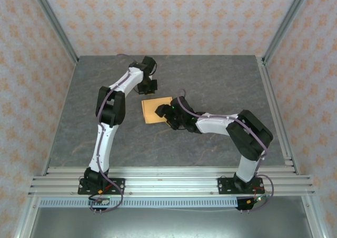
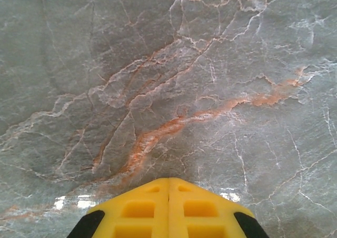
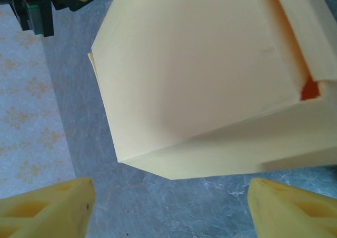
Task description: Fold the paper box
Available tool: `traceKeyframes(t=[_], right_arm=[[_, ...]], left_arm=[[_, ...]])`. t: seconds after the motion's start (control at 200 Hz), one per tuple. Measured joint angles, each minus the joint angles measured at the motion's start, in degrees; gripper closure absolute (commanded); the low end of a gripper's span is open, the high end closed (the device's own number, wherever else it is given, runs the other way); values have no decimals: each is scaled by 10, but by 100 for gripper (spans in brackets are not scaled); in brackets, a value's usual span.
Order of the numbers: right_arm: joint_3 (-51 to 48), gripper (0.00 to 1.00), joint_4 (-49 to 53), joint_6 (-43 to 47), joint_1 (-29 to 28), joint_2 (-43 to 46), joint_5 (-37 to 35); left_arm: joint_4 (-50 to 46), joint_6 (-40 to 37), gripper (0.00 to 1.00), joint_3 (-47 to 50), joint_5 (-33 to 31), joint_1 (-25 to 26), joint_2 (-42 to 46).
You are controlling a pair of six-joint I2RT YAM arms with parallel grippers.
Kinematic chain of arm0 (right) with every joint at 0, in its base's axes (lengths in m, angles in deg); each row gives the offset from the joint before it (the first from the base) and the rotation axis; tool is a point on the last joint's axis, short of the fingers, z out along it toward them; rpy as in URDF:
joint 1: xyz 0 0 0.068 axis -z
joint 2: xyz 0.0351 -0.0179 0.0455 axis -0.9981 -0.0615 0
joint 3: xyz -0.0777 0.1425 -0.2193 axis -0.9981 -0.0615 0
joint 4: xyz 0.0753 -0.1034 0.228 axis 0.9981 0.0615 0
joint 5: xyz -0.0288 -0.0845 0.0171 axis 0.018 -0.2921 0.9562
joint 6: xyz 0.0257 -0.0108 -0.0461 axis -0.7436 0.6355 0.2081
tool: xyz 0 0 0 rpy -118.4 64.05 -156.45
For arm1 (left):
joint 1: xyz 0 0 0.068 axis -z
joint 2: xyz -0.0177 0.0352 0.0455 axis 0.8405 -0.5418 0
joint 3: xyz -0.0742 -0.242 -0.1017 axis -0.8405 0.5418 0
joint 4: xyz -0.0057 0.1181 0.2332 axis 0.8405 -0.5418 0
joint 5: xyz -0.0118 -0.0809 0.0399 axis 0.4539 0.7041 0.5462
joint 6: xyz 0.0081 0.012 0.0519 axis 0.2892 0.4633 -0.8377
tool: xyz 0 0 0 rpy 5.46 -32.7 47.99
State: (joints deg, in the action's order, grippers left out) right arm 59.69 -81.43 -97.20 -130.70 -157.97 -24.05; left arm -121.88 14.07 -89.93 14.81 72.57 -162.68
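Observation:
The paper box [image 1: 156,109] lies mid-table as a compact tan rectangle, folded up. In the right wrist view the paper box [image 3: 210,75] looks pale tan, with a raised side wall and a slit at its right end. My right gripper [image 1: 169,117] stands at the box's near right corner, open; its yellow fingertips [image 3: 50,209] sit wide apart, with bare table between them and the box just beyond. My left gripper [image 1: 149,88] hangs just behind the box's far edge, apart from it. Its yellow fingers [image 2: 139,209] are pressed together, holding nothing.
The table [image 1: 210,80] is grey marble with orange veins. Patterned walls and metal posts [image 1: 52,25] close it in on three sides. An aluminium rail [image 1: 168,177] runs along the near edge, carrying both arm bases.

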Motion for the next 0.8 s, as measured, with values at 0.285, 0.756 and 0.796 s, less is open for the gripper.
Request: traceKeyframes(t=[0.285, 0.756, 0.796], right_arm=[[32, 23, 17, 14, 9, -23, 0], [38, 26, 75, 47, 20, -30, 0], [42, 28, 89, 54, 23, -30, 0]], left_arm=[[58, 24, 100, 116, 25, 21, 64], [141, 72, 100, 253, 30, 38, 140], [150, 80, 100, 272, 30, 38, 150]])
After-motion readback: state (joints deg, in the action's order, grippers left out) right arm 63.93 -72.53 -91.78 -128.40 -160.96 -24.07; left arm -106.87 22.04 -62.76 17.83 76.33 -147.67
